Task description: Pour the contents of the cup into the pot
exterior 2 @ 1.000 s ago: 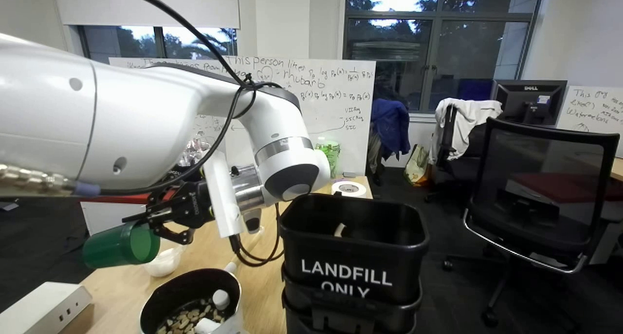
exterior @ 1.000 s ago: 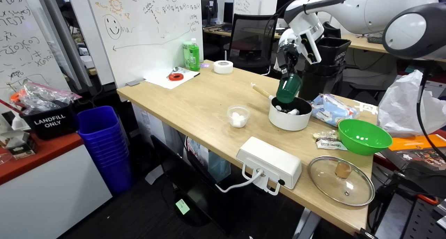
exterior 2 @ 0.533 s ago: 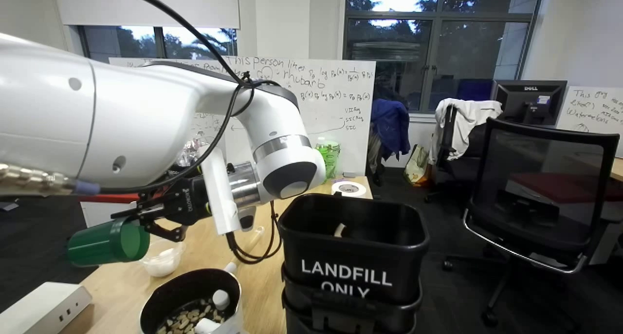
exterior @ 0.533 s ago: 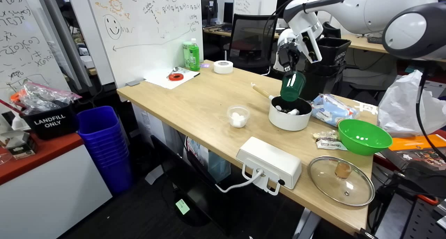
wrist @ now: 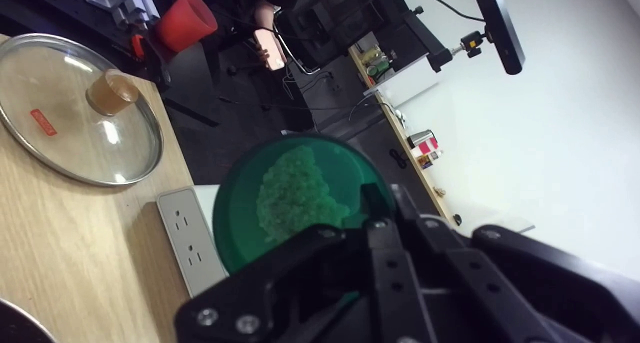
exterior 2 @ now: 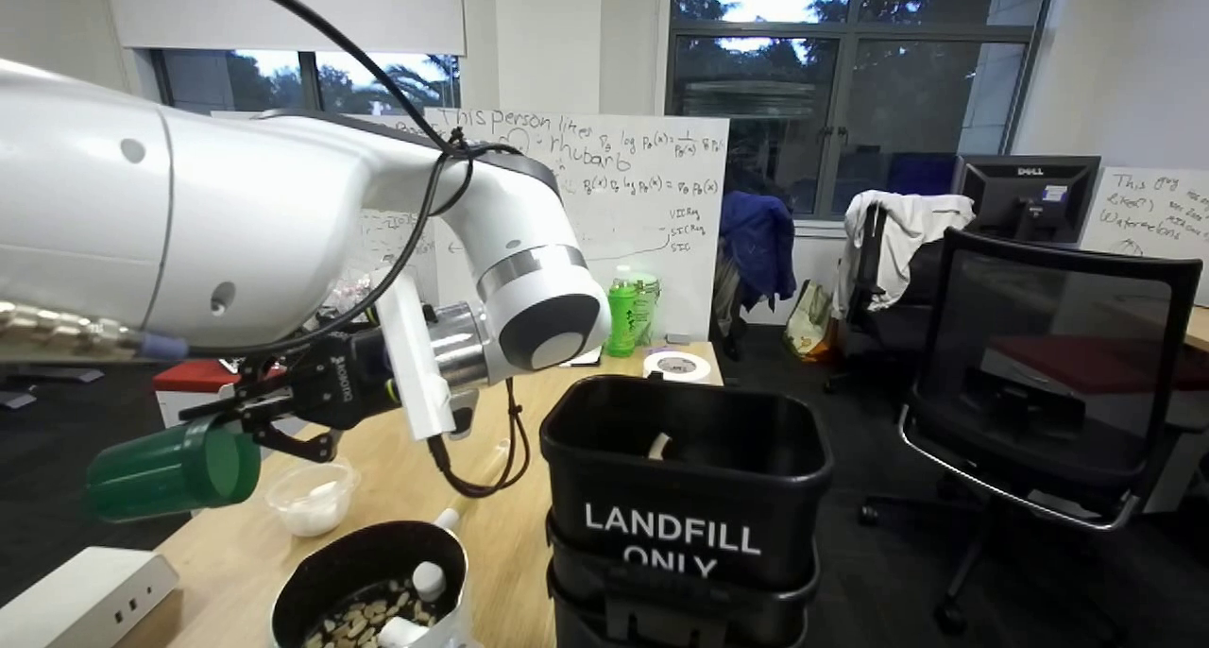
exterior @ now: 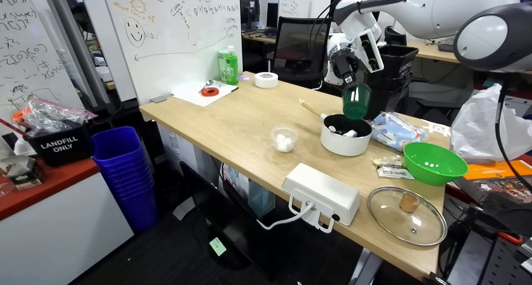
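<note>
The cup [exterior: 356,103], a dark green tumbler, is held in the air by my gripper [wrist: 384,195], whose fingers are shut on its rim. In an exterior view the cup [exterior 2: 151,478] lies nearly level, its mouth turned toward the arm. A pale grainy heap shows inside the cup [wrist: 352,170] in the wrist view. On the table stands the white pot [exterior: 345,143], dark inside. Bean-like bits and a few white pieces lie in the pot [exterior 2: 321,572] in an exterior view. There the cup hangs higher than the pot and off to its left.
A clear bowl [exterior: 284,138] of white pieces stands beside the pot. A white power strip [exterior: 322,191] and a glass lid [exterior: 407,216] lie along the table's edge. The bright green bowl [exterior: 435,164] and a blue packet [exterior: 395,131] are near. A black bin [exterior 2: 685,487] stands behind.
The cup and gripper have shifted sideways: rightward in an exterior view that shows the whole table, leftward in the view with the black bin up close. The cup stays gripped and nearly level; the pot has not moved.
</note>
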You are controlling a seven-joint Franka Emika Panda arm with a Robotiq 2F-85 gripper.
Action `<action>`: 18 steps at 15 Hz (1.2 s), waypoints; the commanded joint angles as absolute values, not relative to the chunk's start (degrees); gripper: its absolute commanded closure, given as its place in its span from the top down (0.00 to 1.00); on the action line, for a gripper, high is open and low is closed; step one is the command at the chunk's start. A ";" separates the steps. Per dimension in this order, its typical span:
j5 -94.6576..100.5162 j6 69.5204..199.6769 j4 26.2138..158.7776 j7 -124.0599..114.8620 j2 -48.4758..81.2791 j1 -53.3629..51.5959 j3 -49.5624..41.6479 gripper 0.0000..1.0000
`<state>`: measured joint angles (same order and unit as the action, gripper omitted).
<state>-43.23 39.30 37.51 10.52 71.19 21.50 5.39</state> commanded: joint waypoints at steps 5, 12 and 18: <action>-34.53 35.54 32.00 11.19 73.11 17.83 4.82 0.01; -34.10 36.08 34.94 10.52 72.56 17.95 5.30 0.06; -34.90 34.91 34.64 9.72 72.85 18.25 5.76 0.01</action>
